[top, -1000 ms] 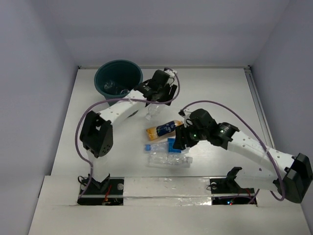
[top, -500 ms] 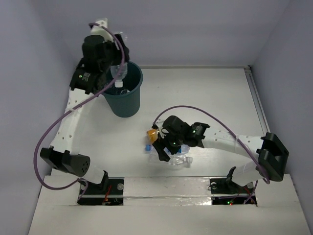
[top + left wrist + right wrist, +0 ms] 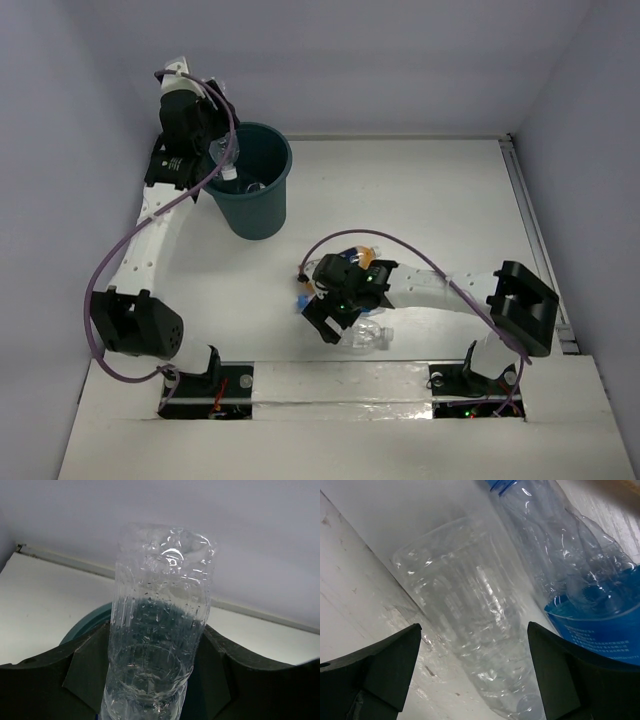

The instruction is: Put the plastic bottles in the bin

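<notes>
My left gripper [image 3: 218,150] is shut on a clear label-free plastic bottle [image 3: 226,154] and holds it over the left rim of the dark teal bin [image 3: 258,212]. In the left wrist view the bottle [image 3: 160,615] stands between the fingers [image 3: 87,672], with the bin's rim [image 3: 82,625] behind it. My right gripper [image 3: 330,322] is open and low over a clear bottle [image 3: 366,338] lying on the table. In the right wrist view that bottle [image 3: 465,625] lies between the fingers [image 3: 385,670]. A blue-labelled bottle [image 3: 585,605] lies beside it. An orange bottle [image 3: 362,256] lies behind the right wrist.
Something pale [image 3: 255,186] lies inside the bin. The bin stands at the table's far left, near the back wall. A raised rail [image 3: 530,220] runs along the table's right edge. The right arm's cable [image 3: 440,270] loops over the table.
My left gripper has shifted a little left with the clear bottle, still above the bin. My right gripper has moved left and towards the near edge, down around the lying clear bottle.
</notes>
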